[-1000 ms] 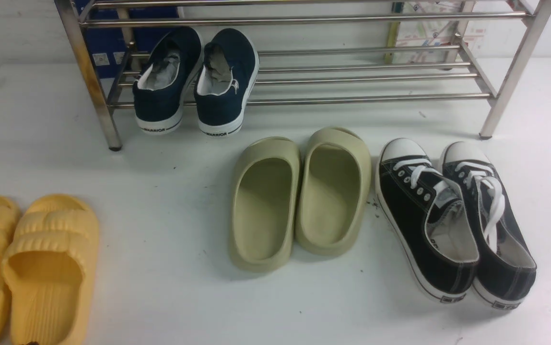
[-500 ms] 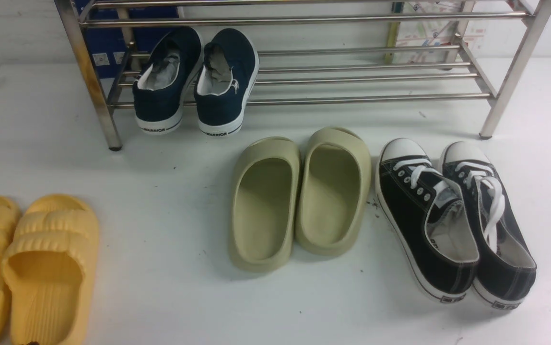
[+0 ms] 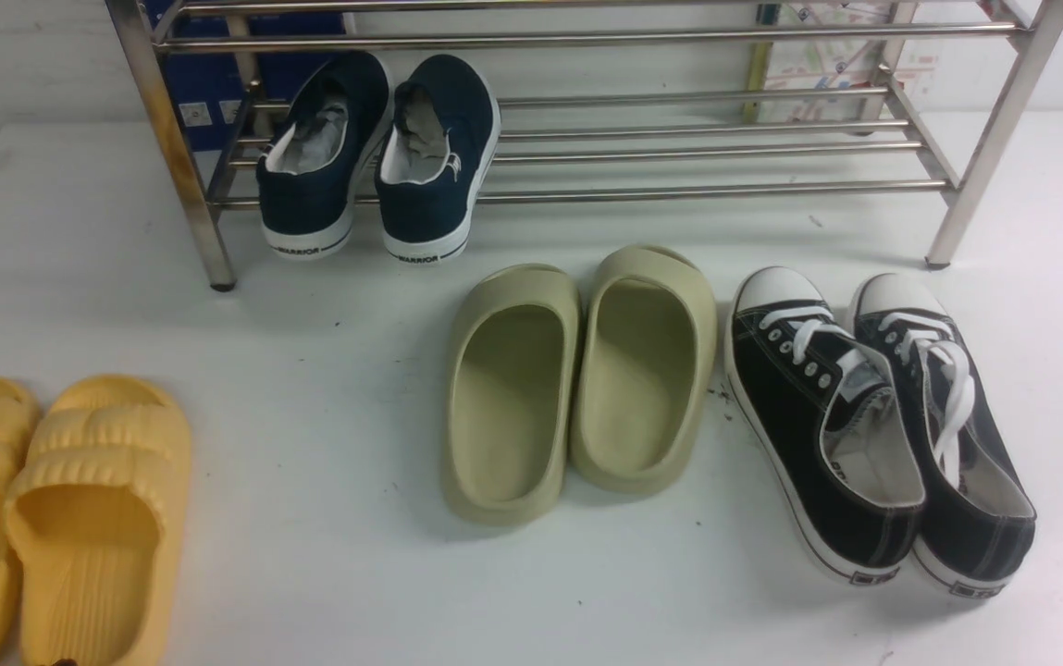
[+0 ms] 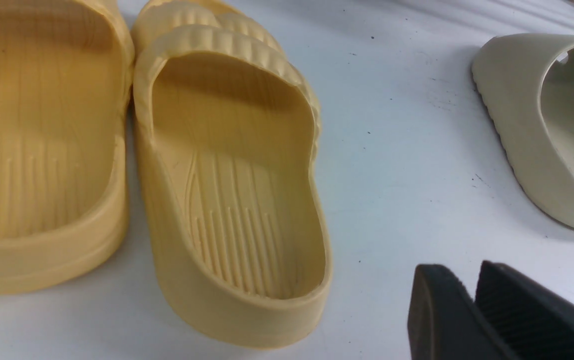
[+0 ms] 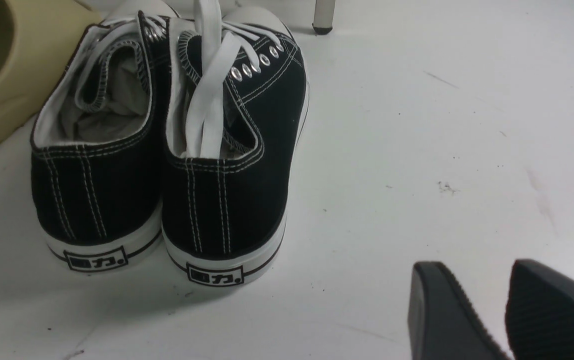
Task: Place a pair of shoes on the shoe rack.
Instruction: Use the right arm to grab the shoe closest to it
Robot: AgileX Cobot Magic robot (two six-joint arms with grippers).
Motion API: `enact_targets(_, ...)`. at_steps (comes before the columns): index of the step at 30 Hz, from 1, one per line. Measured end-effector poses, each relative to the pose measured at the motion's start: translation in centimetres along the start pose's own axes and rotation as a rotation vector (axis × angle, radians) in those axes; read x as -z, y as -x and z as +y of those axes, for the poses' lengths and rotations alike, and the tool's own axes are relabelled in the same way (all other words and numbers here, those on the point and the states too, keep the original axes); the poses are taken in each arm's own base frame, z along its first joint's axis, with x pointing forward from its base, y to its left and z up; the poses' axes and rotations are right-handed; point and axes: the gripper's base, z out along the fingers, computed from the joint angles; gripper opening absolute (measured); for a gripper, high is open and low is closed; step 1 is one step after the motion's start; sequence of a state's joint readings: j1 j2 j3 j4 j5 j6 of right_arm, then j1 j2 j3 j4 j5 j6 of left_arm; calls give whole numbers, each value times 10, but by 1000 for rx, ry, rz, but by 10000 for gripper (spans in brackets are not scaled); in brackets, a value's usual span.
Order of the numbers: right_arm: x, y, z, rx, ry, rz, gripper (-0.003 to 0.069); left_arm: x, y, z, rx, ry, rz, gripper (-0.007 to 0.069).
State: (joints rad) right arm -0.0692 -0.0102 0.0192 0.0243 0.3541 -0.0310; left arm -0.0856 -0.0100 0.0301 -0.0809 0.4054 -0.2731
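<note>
Two black gripper pairs hang low over a scuffed white tabletop [image 3: 327, 370], nearest the onlooker. The left gripper [image 4: 472, 280] has its jaws a sliver apart with nothing between them, beside the heel of a pair of yellow ribbed slides [image 3: 87, 518] at eight o'clock on the table. The right gripper [image 5: 481, 280] has its jaws clearly apart and empty, behind the heels of the black sneakers [image 3: 864, 407].

The black sneakers sit on the table at four o'clock, not on the rack. They are pressed side by side, with white toe caps pointing to twelve, laces loose and heel labels facing the near edge. Just beside them, at the centre, lie two olive-green slides [image 3: 577, 379], also touching each other. Dark specks [image 3: 721, 396] dot the surface between the two pairs, and faint scratches and grime mark the rest.

Farther back, at twelve o'clock, the shoe rack [image 3: 707, 190] of shiny steel tubes spans most of the table's width. Its right front leg stands just beyond the sneakers' toes. Navy slip-ons [image 3: 383, 157] marked WARRIOR lean on its low shelf at eleven, heels out over the front bar.

Behind the bars, a blue box [image 3: 198, 74] stands at eleven and a printed sheet [image 3: 818, 65] at one, against a plain white wall [image 3: 31, 55].
</note>
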Motion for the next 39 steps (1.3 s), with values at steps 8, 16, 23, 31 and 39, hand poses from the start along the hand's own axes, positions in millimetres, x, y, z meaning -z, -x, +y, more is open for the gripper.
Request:
enact_targets(8, 2, 20, -1, -15, -5, -242, 239, 0, 0, 0, 0, 0, 0, 134)
enact_targets(16, 15, 51, -4, -282, 44, -593, 239, 0, 0, 0, 0, 0, 0, 134)
enact_targets(23, 59, 121, -2, -465, 146, -704, 239, 0, 0, 0, 0, 0, 0, 136)
enact_targets(31, 84, 203, 4, -460, 122, -272, 239, 0, 0, 0, 0, 0, 0, 137)
enact_targets(39, -18, 169, 11, -247, 97, 443, 239, 0, 0, 0, 0, 0, 0, 145)
